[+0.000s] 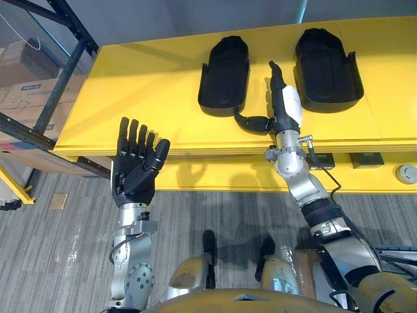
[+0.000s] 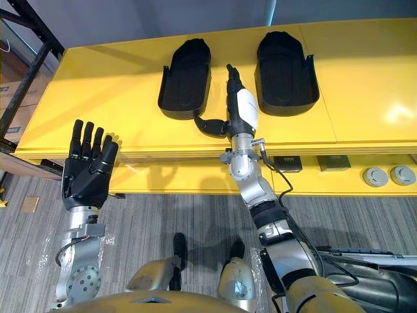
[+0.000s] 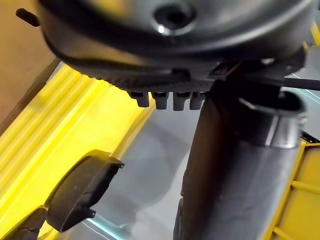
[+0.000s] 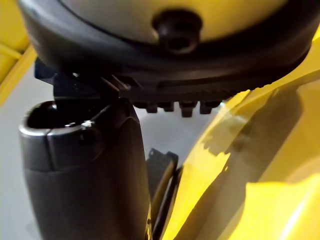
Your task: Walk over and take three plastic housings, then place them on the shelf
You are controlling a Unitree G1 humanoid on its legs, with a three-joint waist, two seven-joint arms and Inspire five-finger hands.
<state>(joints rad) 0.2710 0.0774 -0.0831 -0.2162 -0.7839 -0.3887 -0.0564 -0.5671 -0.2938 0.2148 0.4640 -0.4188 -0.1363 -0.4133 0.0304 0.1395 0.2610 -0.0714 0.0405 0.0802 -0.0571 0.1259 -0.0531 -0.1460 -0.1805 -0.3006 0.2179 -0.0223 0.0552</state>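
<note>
Two black plastic housings lie hollow side up on the yellow table (image 1: 143,85): one left of centre (image 1: 223,75), the other to its right (image 1: 327,68). My right hand (image 1: 285,98) rests on the table between them, open, fingers straight and pointing away from me. Its thumb (image 1: 251,122) reaches sideways to the near end of the left housing. My left hand (image 1: 135,166) is raised in front of the table's near edge, open, fingers spread, holding nothing. The left wrist view catches one housing (image 3: 80,192) past the hand.
A dark metal rack (image 1: 65,59) stands at the left with cardboard boxes (image 1: 26,91) behind it. A lower yellow shelf under the tabletop carries small dark boxes and round discs (image 1: 406,173). Grey carpet (image 1: 65,261) lies below.
</note>
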